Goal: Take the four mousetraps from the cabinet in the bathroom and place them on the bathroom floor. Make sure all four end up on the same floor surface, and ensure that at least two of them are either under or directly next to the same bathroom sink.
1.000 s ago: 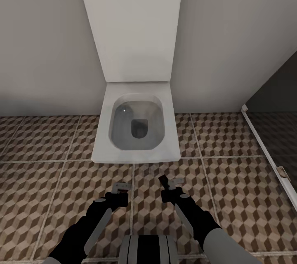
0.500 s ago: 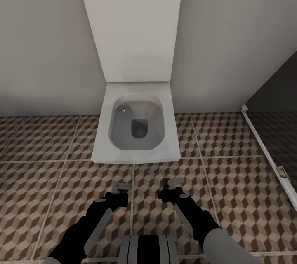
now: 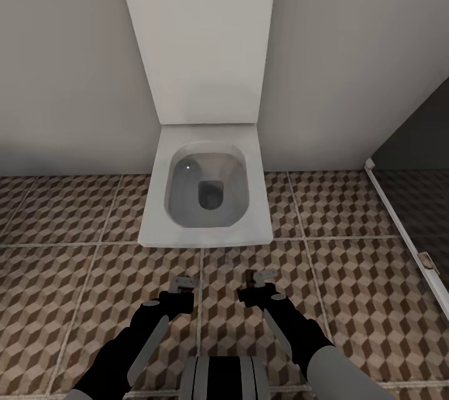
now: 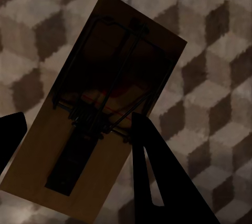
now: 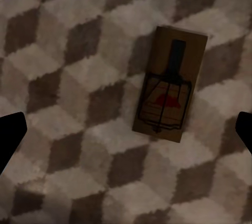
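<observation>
A tan mousetrap [image 4: 100,108] with dark wire and a red spot sits between the dark fingers [image 4: 149,171] of my left gripper [image 4: 79,121], which is shut on it just above the cube-patterned bathroom floor [image 3: 75,275]. A second mousetrap [image 5: 169,83] lies flat on the tiles below my right gripper [image 5: 131,121], whose fingers stand wide apart and open. In the head view the left gripper [image 3: 182,286] and right gripper [image 3: 260,282] hang low in front of the toilet. The cabinet and the sink are out of view.
A white wall-hung toilet [image 3: 206,194] with its lid raised stands straight ahead against the pale wall. At the right a white floor rail [image 3: 405,231] borders a dark glass enclosure [image 3: 418,150]. Tiled floor spreads to both sides of the toilet.
The right gripper's fingers spread apart one second to half a second ago. Nothing has moved since, and the left arm has stayed still.
</observation>
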Controlling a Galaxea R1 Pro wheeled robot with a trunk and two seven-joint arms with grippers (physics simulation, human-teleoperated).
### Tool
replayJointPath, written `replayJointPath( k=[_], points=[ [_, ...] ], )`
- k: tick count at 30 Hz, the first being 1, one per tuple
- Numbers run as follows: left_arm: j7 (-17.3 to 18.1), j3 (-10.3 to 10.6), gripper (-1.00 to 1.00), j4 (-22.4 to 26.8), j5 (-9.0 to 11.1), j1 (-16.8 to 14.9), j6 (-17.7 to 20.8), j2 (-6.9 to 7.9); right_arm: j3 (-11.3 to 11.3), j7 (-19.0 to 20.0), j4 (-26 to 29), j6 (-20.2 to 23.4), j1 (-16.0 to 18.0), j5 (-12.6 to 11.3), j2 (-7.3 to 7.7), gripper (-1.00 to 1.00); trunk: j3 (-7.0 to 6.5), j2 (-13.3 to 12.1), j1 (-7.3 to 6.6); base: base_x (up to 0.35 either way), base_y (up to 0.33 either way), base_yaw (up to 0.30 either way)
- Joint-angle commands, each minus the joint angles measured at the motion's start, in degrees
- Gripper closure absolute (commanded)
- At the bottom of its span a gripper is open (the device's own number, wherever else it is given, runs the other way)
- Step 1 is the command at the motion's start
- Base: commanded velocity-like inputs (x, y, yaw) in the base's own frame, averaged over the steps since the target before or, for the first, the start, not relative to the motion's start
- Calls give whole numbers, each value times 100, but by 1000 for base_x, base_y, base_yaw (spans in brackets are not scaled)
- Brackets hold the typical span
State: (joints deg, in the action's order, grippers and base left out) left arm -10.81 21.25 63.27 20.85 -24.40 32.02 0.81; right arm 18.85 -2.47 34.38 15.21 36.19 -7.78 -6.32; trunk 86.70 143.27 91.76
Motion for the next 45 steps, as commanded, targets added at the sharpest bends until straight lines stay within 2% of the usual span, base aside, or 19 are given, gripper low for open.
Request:
replayJointPath(
  k=[1, 15, 31, 34, 39, 45],
  points=[
    [-53, 20, 100, 8, 60, -3, 15, 7, 25, -26, 9, 26, 2, -57, 3, -100, 3, 1, -1, 0, 0, 0],
    [-45, 20, 100, 2, 60, -3, 15, 7, 34, -26, 15, 15, 2, -63, -1, -100, 3, 1, -1, 0, 0, 0],
    [-37, 17, 100, -30, 60, -3, -11, 7, 63, -17, 15, -363, 2, -66, -1, -100, 3, 1, -1, 0, 0, 0],
    [-31, 11, 100, -29, 55, -3, -133, 12, 69, -17, 16, -477, 2, -66, -1, -100, 3, 1, -1, 0, 0, 0],
    [-29, -11, 100, -156, 52, -3, -582, 13, 74, -17, 16, -622, 2, -63, -1, -100, 3, 1, -1, 0, 0, 0],
    [-27, -32, 100, -463, 43, -3, -688, 11, 83, -17, 16, -641, 2, 59, -1, -100, 3, 1, -1, 0, 0, 0]
  ],
)
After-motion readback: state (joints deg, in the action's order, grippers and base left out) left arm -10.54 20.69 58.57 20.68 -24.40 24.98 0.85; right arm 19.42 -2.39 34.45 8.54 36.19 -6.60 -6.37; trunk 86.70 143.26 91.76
